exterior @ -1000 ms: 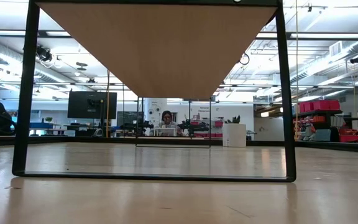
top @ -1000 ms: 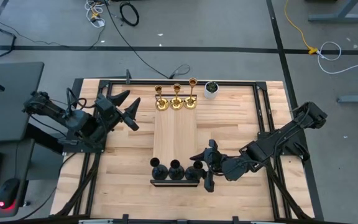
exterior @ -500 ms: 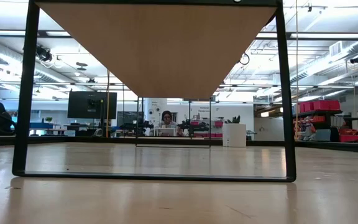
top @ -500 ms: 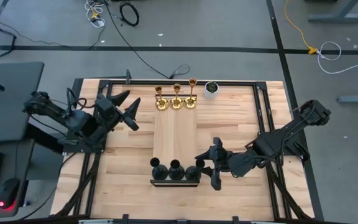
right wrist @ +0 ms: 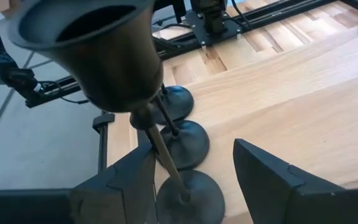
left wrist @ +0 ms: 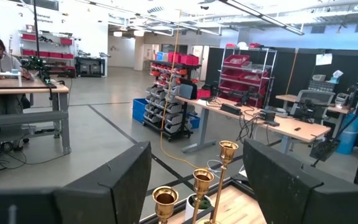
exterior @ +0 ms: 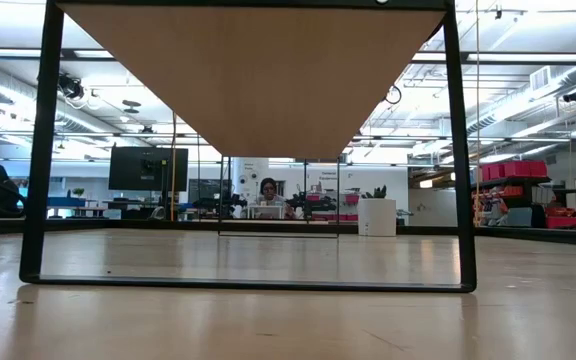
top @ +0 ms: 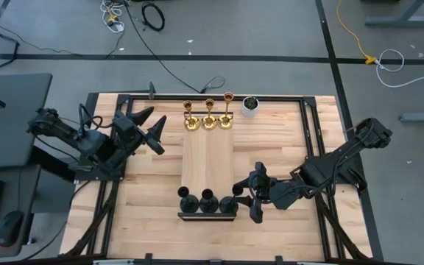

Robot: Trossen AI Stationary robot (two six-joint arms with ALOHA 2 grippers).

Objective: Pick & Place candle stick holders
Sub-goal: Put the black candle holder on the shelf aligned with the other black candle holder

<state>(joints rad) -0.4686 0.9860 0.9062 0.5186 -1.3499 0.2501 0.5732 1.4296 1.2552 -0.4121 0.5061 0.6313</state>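
Observation:
Three black candle stick holders (top: 186,199) (top: 207,199) (top: 229,202) stand on their round bases in a row at the near end of a light board (top: 207,158). Three gold holders (top: 209,118) stand in a row at its far end and also show in the left wrist view (left wrist: 202,180). My right gripper (top: 247,200) is open, slanting down, just right of the rightmost black holder. In the right wrist view that holder's stem (right wrist: 166,165) stands upright between the spread fingers (right wrist: 194,152). My left gripper (top: 155,131) is open and waits at the table's left.
A small white pot (top: 250,106) stands right of the gold row at the far edge. A black bar (top: 207,216) lies along the board's near end. A black frame (top: 308,110) runs around the table top. Bare wood lies between the two rows.
My right gripper has drawn back a little toward the table's right edge, away from the rightmost black holder, which has stayed upright in its place in the row.

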